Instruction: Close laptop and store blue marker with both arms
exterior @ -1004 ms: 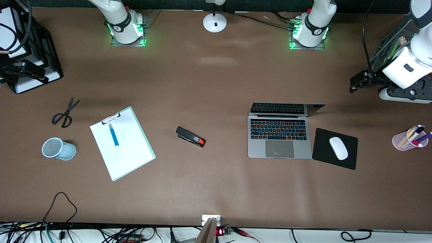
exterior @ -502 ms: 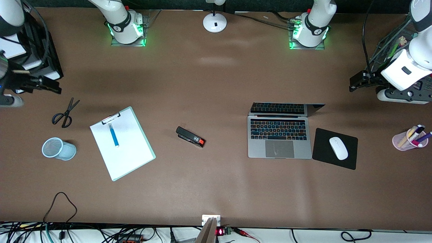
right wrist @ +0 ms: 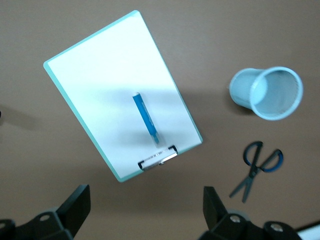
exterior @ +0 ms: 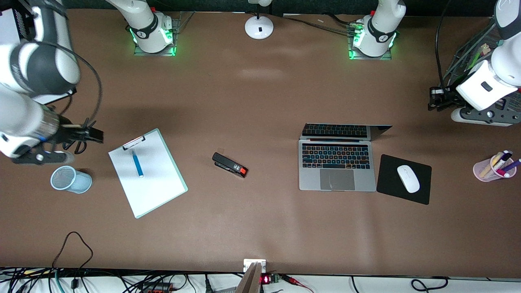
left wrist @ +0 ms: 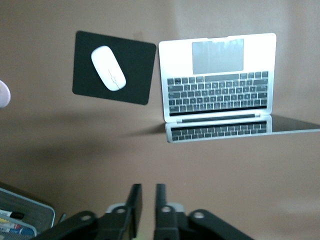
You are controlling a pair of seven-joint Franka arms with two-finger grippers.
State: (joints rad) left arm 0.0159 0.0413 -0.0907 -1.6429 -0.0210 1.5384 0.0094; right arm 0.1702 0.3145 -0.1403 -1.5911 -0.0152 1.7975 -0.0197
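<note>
Blue marker single on one clipboard; one laptop

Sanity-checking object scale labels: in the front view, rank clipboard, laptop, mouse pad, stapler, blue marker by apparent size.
1. clipboard
2. laptop, close to the clipboard with its screen edge-on; treat that order as unsure
3. mouse pad
4. stapler
5. blue marker, thinnest and smallest

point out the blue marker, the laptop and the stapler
blue marker (exterior: 137,163), front view, middle of its barrel
laptop (exterior: 337,179), front view, trackpad
stapler (exterior: 229,165), front view, middle of its black body
</note>
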